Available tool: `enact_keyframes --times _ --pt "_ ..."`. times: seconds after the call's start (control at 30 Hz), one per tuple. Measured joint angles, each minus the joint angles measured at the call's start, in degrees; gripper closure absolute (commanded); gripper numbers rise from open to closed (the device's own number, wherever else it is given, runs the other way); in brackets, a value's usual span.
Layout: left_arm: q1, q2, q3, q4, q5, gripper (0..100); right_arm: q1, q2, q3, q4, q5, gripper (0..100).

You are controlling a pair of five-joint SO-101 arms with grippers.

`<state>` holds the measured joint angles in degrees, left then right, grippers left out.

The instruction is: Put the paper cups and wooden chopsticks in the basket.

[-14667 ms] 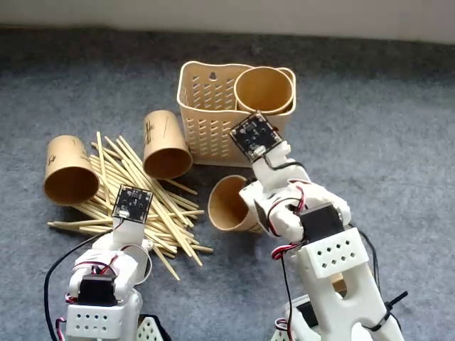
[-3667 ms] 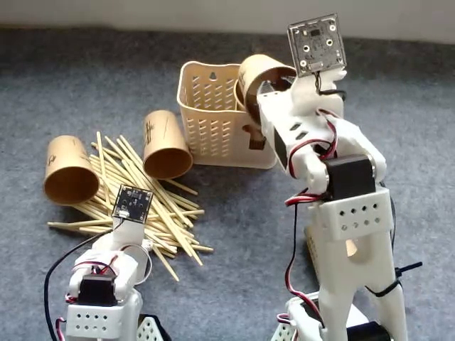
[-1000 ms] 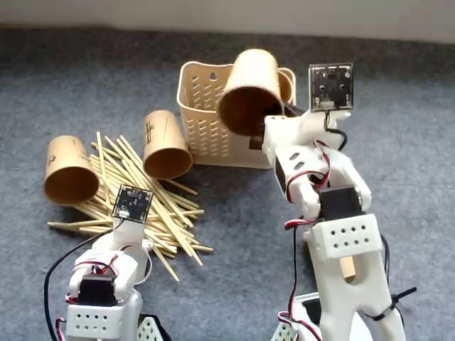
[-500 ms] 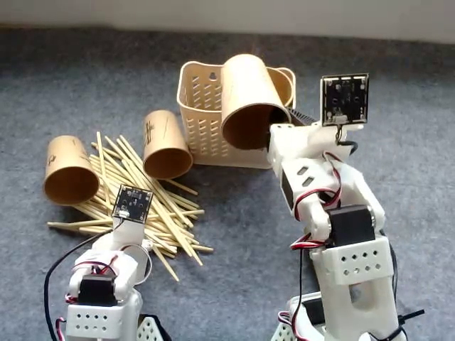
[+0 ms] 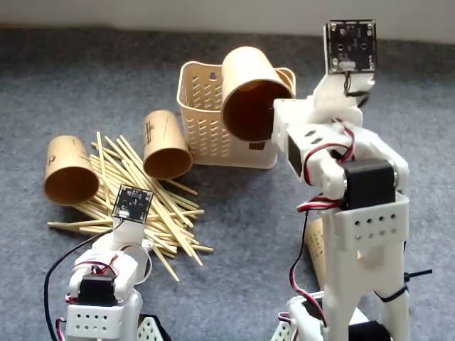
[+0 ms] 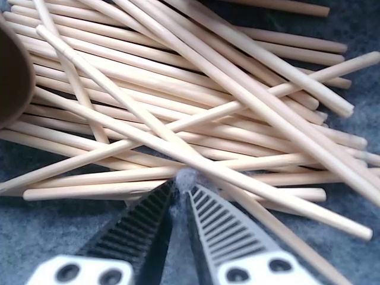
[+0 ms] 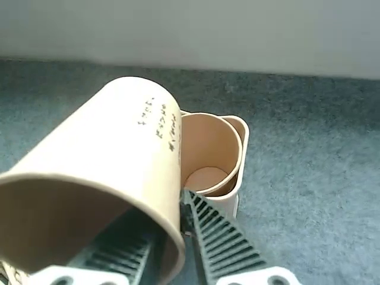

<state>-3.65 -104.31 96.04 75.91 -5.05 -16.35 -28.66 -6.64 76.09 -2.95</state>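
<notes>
Your right gripper [image 7: 176, 203] pinches the paper cup [image 5: 249, 92] by its rim, and since half a second ago the arm has risen, so the cup now hangs tilted, mouth toward the arms, higher over the basket [image 5: 202, 106] at the middle of the grey carpet's [image 5: 412, 135] far edge, where a second cup [image 7: 209, 151] already stands. Your left gripper [image 6: 180, 185] has not moved: its jaws are drawn together to a sliver, gripping nothing, over the wooden chopsticks [image 5: 142, 192] heaped toward the carpet's left edge.
</notes>
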Motion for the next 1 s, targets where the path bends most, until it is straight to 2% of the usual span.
enact_keyframes --times 0.17,0.33,0.73,1.0 --pt "0.00 0.00 0.00 0.00 0.00 98 1.58 9.41 -13.80 10.11 0.00 99.2" --pt "0.00 0.00 0.00 0.00 0.00 98 4.31 17.05 -23.21 15.82 0.00 99.2" --pt "0.00 0.00 0.00 0.00 0.00 98 4.75 23.74 -26.90 18.37 0.00 98.6" --pt "0.00 0.00 0.00 0.00 0.00 98 4.57 24.70 -26.90 18.29 0.00 79.9"
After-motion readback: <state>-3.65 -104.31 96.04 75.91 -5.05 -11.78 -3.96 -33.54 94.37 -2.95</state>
